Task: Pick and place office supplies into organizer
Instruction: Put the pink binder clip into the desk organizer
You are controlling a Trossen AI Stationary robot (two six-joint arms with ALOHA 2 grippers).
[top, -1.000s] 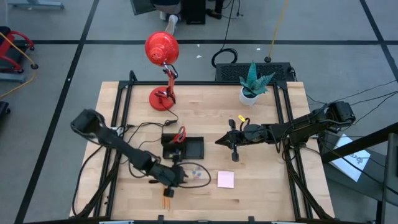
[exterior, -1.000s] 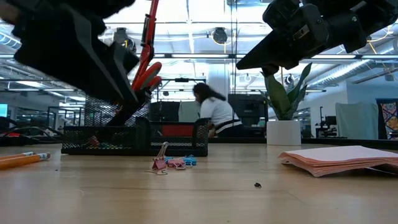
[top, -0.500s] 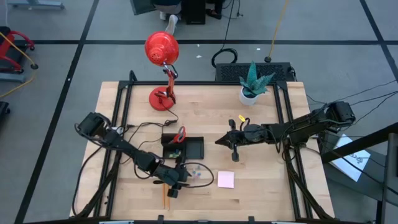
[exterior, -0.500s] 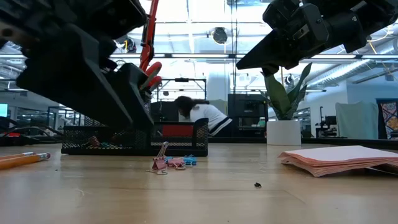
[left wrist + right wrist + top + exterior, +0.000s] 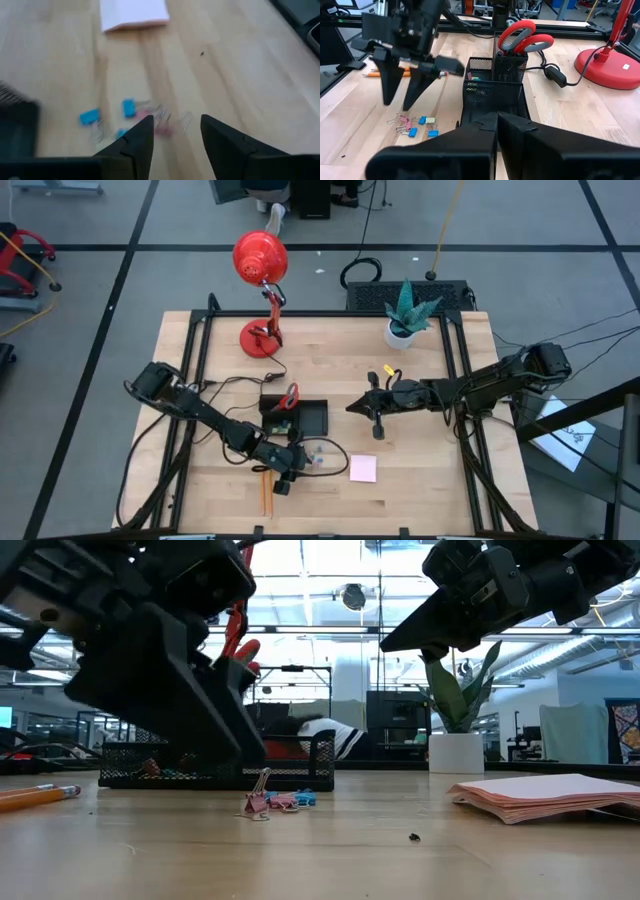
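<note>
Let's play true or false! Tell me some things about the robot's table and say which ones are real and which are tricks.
1. The red-handled scissors stand in the black mesh organizer. True.
2. The left gripper is holding a clip. False: its jaws are open and empty, hovering above the clips on the table.
3. The pink sticky-note pad is inside the organizer. False: it lies on the bare wood, apart from the organizer.
4. The right gripper has its jaws shut and holds nothing. True.
5. The orange pencils lie on the table, outside the organizer. True.
6. The red lamp is knocked over. False: it stands upright on its base.
</note>
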